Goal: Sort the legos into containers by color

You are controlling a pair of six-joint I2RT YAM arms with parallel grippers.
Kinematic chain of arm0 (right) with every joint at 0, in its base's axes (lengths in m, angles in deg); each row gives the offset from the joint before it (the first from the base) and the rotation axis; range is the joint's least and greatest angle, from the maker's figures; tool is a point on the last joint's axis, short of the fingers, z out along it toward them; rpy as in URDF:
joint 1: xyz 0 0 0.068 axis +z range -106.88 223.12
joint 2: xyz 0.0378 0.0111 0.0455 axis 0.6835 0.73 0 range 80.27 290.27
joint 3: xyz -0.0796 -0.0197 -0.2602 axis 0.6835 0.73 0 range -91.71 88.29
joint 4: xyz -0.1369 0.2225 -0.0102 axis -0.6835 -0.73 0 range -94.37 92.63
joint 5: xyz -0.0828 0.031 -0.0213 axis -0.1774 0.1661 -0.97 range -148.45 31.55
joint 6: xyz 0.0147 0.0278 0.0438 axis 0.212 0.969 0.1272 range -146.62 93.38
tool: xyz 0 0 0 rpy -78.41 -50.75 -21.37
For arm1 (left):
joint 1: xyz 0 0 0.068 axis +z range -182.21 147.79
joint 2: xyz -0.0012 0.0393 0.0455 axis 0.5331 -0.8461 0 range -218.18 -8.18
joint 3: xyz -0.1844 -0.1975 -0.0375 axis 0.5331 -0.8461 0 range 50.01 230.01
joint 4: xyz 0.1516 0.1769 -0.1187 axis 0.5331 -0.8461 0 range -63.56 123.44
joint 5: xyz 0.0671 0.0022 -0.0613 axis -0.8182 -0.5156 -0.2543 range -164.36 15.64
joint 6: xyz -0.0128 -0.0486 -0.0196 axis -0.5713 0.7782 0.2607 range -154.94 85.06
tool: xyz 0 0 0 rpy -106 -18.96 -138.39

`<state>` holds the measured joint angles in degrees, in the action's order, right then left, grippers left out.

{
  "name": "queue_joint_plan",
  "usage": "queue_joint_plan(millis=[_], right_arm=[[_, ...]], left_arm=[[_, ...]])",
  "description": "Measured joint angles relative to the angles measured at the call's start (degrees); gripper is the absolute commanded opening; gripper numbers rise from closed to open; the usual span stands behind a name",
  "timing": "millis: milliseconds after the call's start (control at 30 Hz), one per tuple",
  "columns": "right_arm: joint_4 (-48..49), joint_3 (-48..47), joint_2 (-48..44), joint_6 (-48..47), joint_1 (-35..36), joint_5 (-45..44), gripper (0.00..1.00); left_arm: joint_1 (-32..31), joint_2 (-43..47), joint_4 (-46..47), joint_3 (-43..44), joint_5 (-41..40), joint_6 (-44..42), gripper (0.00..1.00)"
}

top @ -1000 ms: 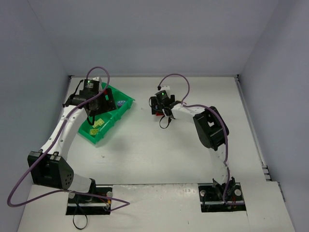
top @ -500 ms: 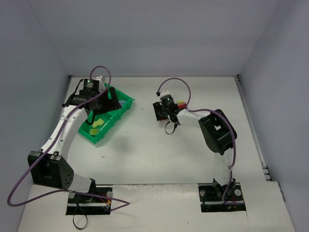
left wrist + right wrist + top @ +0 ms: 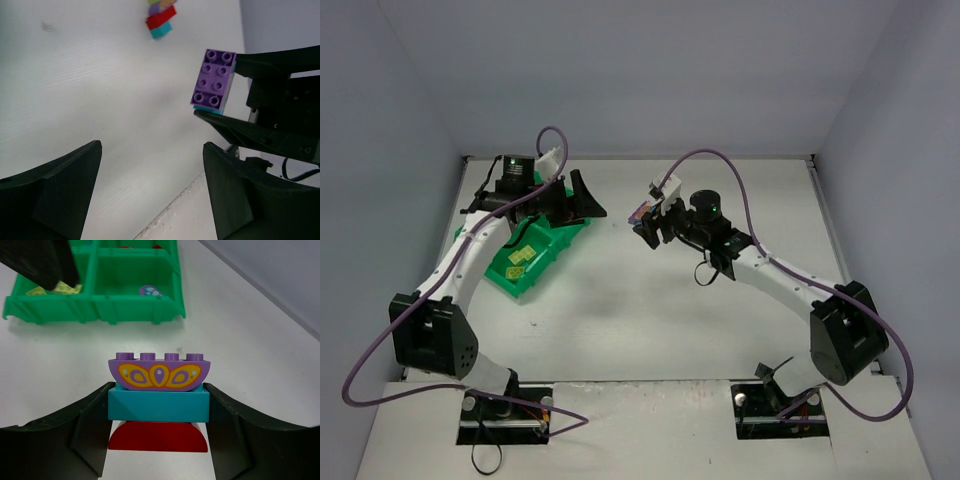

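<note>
Right wrist view: my right claw (image 3: 157, 412) is closed partway on a stack (image 3: 158, 405) of three legos. Its fingers (image 3: 92, 415) press on the two sides of the cyan lego (image 3: 157, 407) in the middle. Above that in this view sits a purple lego (image 3: 158, 374), studs up, with a curved belly and a yellow butterfly print. A red lego (image 3: 157, 437) is clipped on underneath.

Beyond the stack lies the green tray (image 3: 95, 315) on the white counter (image 3: 240, 340). Its near left compartment holds yellow-green legos (image 3: 65, 288), partly hidden by my left claw (image 3: 45, 260). The near right compartment holds one purple piece (image 3: 149, 290).

From the top external camera, my right claw (image 3: 648, 222) carries the stack (image 3: 640, 212) over the middle of the counter (image 3: 620, 320), well apart from the tray (image 3: 510, 275). My left claw (image 3: 582, 197) hangs just past the tray's far right corner and points toward the right one.

In the left wrist view my left claw (image 3: 150, 192) stands wide with nothing between its fingers (image 3: 50, 195). It faces the purple lego (image 3: 214, 82) studs-on. A second stack (image 3: 161, 21) of red, cyan and other colours rests on the counter (image 3: 100, 100) at the top edge.
</note>
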<state>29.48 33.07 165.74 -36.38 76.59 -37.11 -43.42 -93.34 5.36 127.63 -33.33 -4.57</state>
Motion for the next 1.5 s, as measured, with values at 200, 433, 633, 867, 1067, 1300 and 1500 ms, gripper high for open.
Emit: queue_joint_plan(millis=[200,433,633,867,1067,1300,1500], right_arm=[[-1.40,-0.02,-1.49,-1.40,0.22,6.73,0.00],[-3.19,-0.02,-1.51,-2.43,0.39,9.66,0.00],[-3.89,-0.02,-1.64,-2.62,0.39,10.25,0.00],[-3.93,-0.02,-1.70,-2.82,0.39,10.47,0.00],[-3.93,-0.02,-1.70,-2.97,0.39,10.47,0.00],[-3.87,-0.04,-1.84,-2.95,0.39,10.62,0.00],[-4.04,-0.04,-1.92,-3.06,0.37,10.54,0.00]], left_arm=[[-2.69,-3.06,6.21,0.76,7.10,3.39,0.75],[-6.51,-6.12,7.78,5.57,9.88,4.59,0.74],[-8.41,-7.96,6.75,6.16,10.12,4.59,0.74],[-8.96,-10.93,3.91,6.29,9.46,4.59,0.68],[-9.79,-11.85,3.02,6.60,9.81,4.59,0.58],[-10.60,-12.00,2.95,6.75,10.64,4.28,0.18],[-10.43,-12.41,3.13,6.78,11.69,4.20,0.00]])
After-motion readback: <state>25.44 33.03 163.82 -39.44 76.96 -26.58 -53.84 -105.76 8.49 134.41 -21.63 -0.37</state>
